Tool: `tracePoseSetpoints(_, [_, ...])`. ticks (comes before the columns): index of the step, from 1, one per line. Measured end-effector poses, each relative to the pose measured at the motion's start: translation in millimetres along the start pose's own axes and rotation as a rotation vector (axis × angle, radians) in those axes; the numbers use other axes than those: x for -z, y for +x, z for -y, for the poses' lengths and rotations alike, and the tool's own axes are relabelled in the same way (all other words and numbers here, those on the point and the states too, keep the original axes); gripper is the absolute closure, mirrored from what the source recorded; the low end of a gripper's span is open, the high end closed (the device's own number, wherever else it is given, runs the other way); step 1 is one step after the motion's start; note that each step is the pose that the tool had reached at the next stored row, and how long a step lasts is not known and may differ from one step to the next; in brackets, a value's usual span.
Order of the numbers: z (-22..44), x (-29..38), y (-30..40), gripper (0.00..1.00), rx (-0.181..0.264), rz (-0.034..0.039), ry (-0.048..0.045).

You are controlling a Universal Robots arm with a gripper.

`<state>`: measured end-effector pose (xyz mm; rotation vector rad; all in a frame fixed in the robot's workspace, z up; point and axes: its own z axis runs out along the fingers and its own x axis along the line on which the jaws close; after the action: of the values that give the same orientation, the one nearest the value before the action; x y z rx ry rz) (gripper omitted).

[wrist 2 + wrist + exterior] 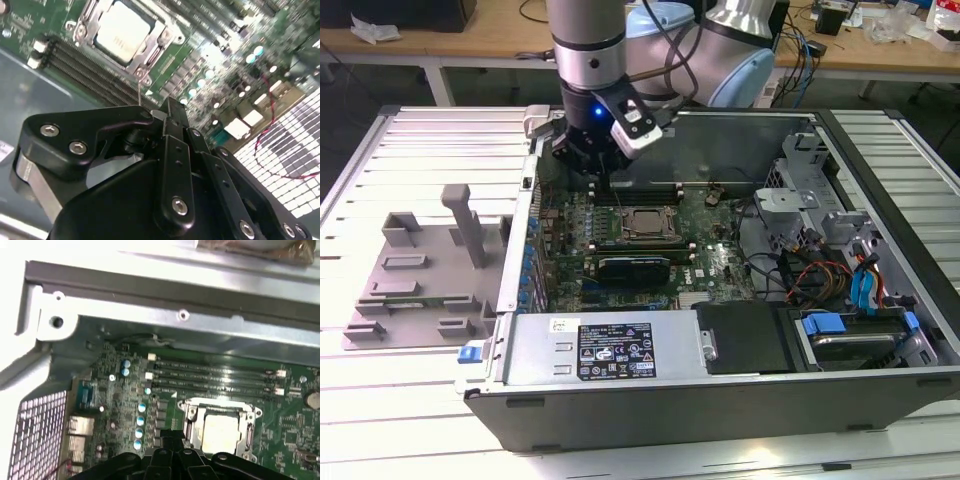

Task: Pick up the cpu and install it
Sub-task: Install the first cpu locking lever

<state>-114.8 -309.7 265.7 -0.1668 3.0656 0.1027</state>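
Observation:
The cpu [642,222], a flat square chip with a silvery top plate, lies inside the metal-framed socket [610,236] on the green motherboard of the open computer case. It also appears in both wrist views, cpu [122,32] and cpu [220,430], framed by the socket. My gripper [592,165] hangs over the board's back corner on the exterior view's left, beyond the socket and apart from the cpu. In the second wrist view the gripper [160,112] looks shut, with nothing held. Its black body [165,462] lies just beside the socket in the first wrist view.
Memory slots [215,377] run along the socket's far side below the case wall [175,295]. A black block [635,268] sits in front of the socket. A power supply [600,350], drive bay [855,335] and loose cables [820,275] crowd the case. A grey fixture [420,270] lies outside.

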Motion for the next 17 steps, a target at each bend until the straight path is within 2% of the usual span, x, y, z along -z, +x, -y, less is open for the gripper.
tracePoseSetpoints(2, [-0.1, 0.1, 1.3, 0.89, -0.002, 0.0058, -0.0321])
tracePoseSetpoints(3, [-0.3, 0.1, 2.3, 0.89, -0.004, 0.0101, -0.0578])
tracePoseSetpoints(5, [-0.5, 0.3, 4.4, 0.89, -0.006, 0.0169, -0.0992])
tracePoseSetpoints(8, [-0.7, 0.2, 6.4, 0.89, -0.009, 0.0231, -0.1354])
tracePoseSetpoints(9, [-0.4, -1.2, 6.7, 0.89, -0.009, 0.0242, -0.1421])
tracePoseSetpoints(12, [0.8, -6.5, 7.2, 0.89, -0.009, 0.0248, -0.1476])
tracePoseSetpoints(16, [2.1, -8.8, 0.3, 0.89, -0.009, 0.0246, -0.1477])
tracePoseSetpoints(17, [2.6, -9.2, -3.7, 0.89, -0.010, 0.0247, -0.1478])
